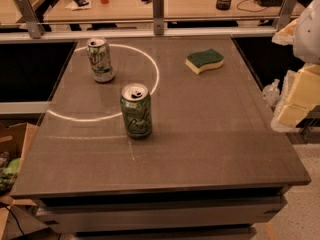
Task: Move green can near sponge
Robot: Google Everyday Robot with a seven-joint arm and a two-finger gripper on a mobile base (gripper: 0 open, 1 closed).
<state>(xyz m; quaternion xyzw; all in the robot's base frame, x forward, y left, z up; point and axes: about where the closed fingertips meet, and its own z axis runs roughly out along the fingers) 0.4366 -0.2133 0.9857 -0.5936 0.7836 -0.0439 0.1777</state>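
Note:
The green can [136,111] stands upright on the grey table [215,134], left of its middle, with the silver top showing. The sponge [204,60], dark green over pale yellow, lies flat toward the table's far right. My gripper [296,100] hangs off the table's right edge, level with the can and well to its right. It holds nothing that I can see. The can and the sponge stand far apart.
A paler silver-white can [100,60] with green lettering stands at the far left, on a white circle [150,59] marked on the table. A metal rail [158,19] runs along the far edge, with a cluttered desk behind. A cardboard box [12,159] sits on the floor at left.

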